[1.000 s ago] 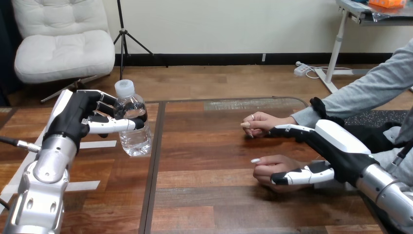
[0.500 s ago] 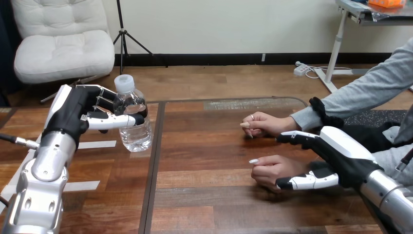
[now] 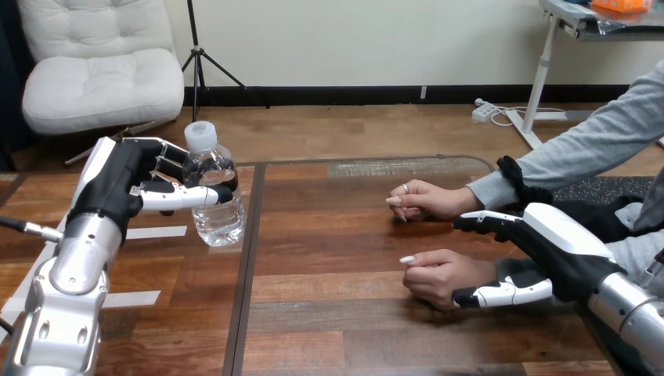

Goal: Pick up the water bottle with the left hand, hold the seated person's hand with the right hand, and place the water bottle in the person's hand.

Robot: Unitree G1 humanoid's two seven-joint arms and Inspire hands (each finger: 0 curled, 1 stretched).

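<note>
A clear water bottle (image 3: 215, 196) with a white cap stands upright at the table's left, near the seam between the boards. My left hand (image 3: 125, 184) is shut on it, thumb across its front and fingers behind. I cannot tell whether its base touches the table. At the right, the person's nearer hand (image 3: 438, 274) rests loosely curled on the wood, and the person's farther hand (image 3: 427, 200) lies behind it. My right hand (image 3: 560, 254) sits at the nearer hand's wrist. Its fingers (image 3: 485, 222) reach straight over the wrist and its thumb (image 3: 501, 294) lies alongside, not curled round.
The wooden table (image 3: 344, 329) has a dark seam running front to back just right of the bottle. White tape strips (image 3: 156, 232) lie on the left board. The person's grey-sleeved forearm (image 3: 579, 149) comes in from the right edge.
My right hand has drawn back to the right, but its thumb still overlaps the person's nearer hand. The bottle is still upright in my left hand.
</note>
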